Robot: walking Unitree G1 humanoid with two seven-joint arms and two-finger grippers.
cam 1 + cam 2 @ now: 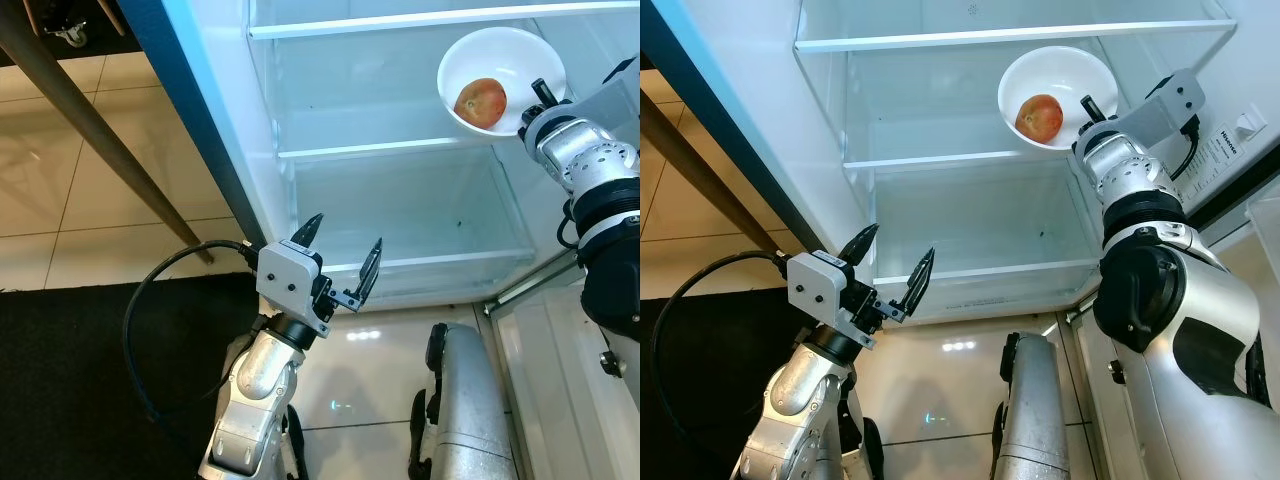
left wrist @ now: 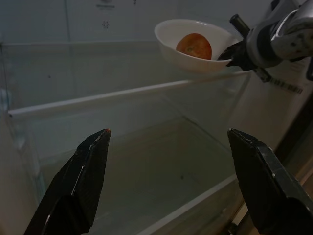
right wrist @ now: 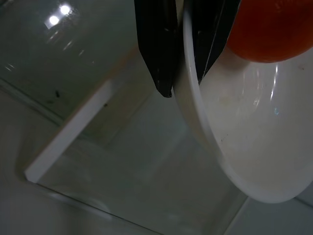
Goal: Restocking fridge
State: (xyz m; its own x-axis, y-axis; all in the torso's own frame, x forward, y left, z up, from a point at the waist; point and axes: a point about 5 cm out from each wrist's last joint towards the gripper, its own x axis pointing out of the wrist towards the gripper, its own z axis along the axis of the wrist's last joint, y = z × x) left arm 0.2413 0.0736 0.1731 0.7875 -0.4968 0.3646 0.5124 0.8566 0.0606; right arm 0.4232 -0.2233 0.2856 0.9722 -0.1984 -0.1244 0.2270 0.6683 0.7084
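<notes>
While the robot stood before the open white fridge (image 1: 230,150), its left gripper (image 1: 341,257) hovered nearest the camera, raised at the front edge of the lowest clear compartment, its two long black fingers spread wide apart with nothing between them. A black cable (image 1: 150,310) looped from that wrist down over the dark mat (image 1: 70,380) on the glossy tiled floor (image 1: 380,370).

Just beyond the spread fingers lay the transparent bottom drawer (image 1: 980,235) of the fridge, and above it a clear glass shelf (image 1: 940,158) with a white front strip.

Farther in and to the right, the right gripper (image 1: 1087,110) was clamped on the rim of a round white ceramic bowl (image 1: 1065,75), one finger inside the rim and one outside, as the right wrist view showed. The bowl hung tilted in the air just above that glass shelf, near the fridge's right wall, and whether it touched the shelf could not be told. A round orange-red fruit (image 1: 1039,117) rested inside the bowl against its lower side.

A second glass shelf (image 1: 1010,35) ran across higher up.
</notes>
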